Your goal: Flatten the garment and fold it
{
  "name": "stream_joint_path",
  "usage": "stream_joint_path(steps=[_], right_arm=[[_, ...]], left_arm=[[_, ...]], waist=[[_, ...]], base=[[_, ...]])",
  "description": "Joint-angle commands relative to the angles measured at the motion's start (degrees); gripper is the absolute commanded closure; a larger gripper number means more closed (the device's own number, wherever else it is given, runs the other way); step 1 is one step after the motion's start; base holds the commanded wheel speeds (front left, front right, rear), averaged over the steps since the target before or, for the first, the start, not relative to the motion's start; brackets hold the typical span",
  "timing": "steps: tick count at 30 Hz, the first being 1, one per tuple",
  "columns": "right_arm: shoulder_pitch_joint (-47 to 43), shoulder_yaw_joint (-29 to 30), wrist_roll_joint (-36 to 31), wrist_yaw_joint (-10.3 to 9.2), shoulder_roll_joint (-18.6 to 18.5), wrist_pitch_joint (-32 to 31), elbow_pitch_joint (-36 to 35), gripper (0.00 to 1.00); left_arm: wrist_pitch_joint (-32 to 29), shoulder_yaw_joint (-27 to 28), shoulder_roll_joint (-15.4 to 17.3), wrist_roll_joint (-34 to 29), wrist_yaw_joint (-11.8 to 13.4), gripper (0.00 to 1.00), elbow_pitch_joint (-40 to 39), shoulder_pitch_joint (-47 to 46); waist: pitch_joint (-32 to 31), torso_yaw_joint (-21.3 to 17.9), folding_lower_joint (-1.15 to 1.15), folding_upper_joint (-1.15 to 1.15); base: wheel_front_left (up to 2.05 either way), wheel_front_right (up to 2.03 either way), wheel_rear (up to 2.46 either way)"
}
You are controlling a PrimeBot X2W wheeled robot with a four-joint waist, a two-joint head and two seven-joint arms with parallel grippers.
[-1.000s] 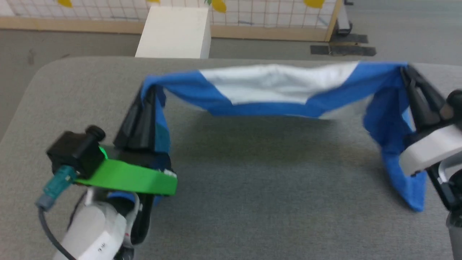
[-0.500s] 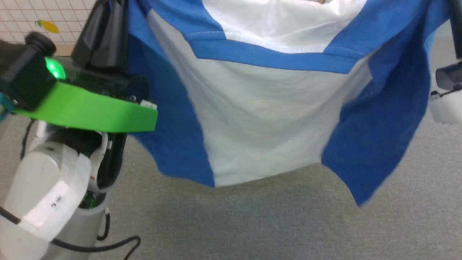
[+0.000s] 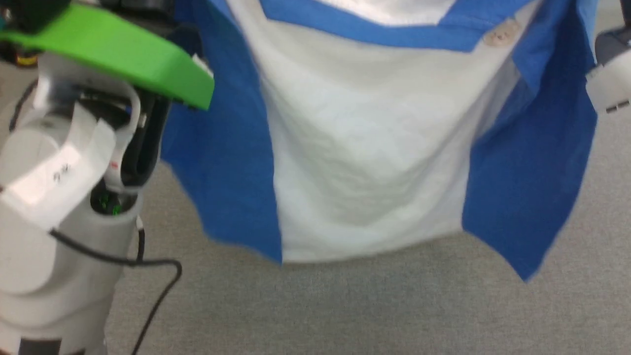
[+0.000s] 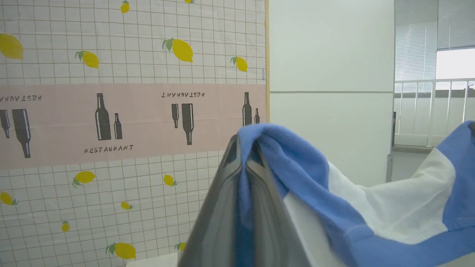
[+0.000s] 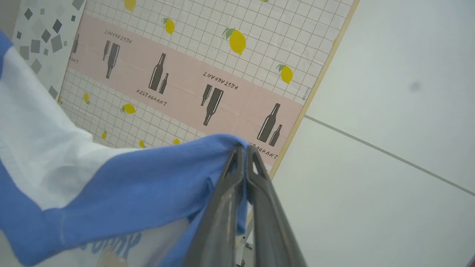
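The grey bench [image 3: 345, 310] lies nearest in the head view, at 6 o'clock. At 9 o'clock rises the pale left arm [image 3: 54, 197], with a green plate [image 3: 123, 54] on its wrist and a black cable [image 3: 157, 291] that runs down beside it. At 3 o'clock a pale part of the right arm [image 3: 609, 88] comes in at the edge.

Between the two arms the shirt [image 3: 365, 162] hangs in the air, spread wide. Its white body is in the centre, the blue sleeves fall toward 8 and 4 o'clock, and a blue band crosses at 12 o'clock. The lower edge is over the bench; whether it touches, I cannot tell.

In the left wrist view the left hand [image 4: 245, 146] is closed, its fingers pinching a fold of the blue cloth. In the right wrist view the right hand [image 5: 243, 150] is closed on blue cloth in the same way.

Farther back stand a screen [image 4: 111, 111] printed with lemons and bottles and a white wall [image 4: 330, 55].
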State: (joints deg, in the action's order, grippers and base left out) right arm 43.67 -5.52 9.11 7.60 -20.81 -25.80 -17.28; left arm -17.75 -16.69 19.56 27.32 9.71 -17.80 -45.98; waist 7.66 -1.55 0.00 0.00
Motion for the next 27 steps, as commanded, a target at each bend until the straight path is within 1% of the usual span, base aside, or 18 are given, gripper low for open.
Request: stream_joint_path(steps=[1,4,10,13,17,20,22,25,27], right_arm=[[2.7,-0.73,0.15,-0.11,0.14,0.14,1.64,1.0],[8.51,-2.49,-0.34,-0.11,0.27,0.74,6.71,1.0],[25.21,-6.38,-4.96,-0.11,0.58,3.97,20.48,1.0],[33.41,-7.62,-8.23,-0.11,1.57,6.25,27.86,1.0],[40.95,-7.9,-12.12,-0.11,3.33,9.5,36.1,1.0],[43.76,-7.22,-14.77,-0.11,4.5,12.03,41.82,1.0],[43.98,-7.11,-16.15,-0.11,4.98,13.73,44.59,1.0],[42.87,-7.22,-16.92,-0.11,5.69,16.46,48.26,1.0],[41.89,-7.87,-16.77,-0.11,5.67,18.06,49.67,1.0]], left_arm=[[0.16,-0.2,-0.13,-0.35,-0.58,1.0,1.58,-3.04],[0.46,-0.36,-0.62,-0.96,-1.25,1.0,6.2,-8.09],[3.89,-0.6,-0.56,-4.98,-2.8,1.0,17.95,-21.67],[7.82,-0.46,-1.09,-7.6,-2.56,1.0,24.26,-28.84],[14.04,-0.57,-1.93,-10.29,-2.18,1.0,30.81,-35.62],[20.12,-0.67,-2.44,-11.7,-1.99,1.0,34.82,-37.94],[23.86,-0.7,-2.76,-11.91,-2.18,1.0,36.82,-37.82],[28.7,-1.68,-2.8,-12.1,-3.71,1.0,39.58,-36.1],[30.07,-2.03,-2.99,-11.52,-4.85,1.0,40.61,-34.77]], waist=[[3.88,-0.93,0.0,0.0],[6.95,-1.55,0.0,0.0],[13.75,-2.17,0.0,0.0],[17.15,-2.12,0.0,0.0],[21.17,-1.7,0.0,0.0],[23.71,-1.13,0.0,0.0],[24.77,-0.87,0.0,0.0],[26.29,-0.4,0.0,0.0],[27.21,-0.14,0.0,0.0]], base=[[0.0,0.0,0.0],[0.0,0.0,0.0],[0.0,0.0,0.0],[0.0,0.0,0.0],[0.0,0.0,0.0],[0.0,0.0,0.0],[0.0,0.0,0.0],[0.0,0.0,0.0],[0.0,0.0,0.0]])
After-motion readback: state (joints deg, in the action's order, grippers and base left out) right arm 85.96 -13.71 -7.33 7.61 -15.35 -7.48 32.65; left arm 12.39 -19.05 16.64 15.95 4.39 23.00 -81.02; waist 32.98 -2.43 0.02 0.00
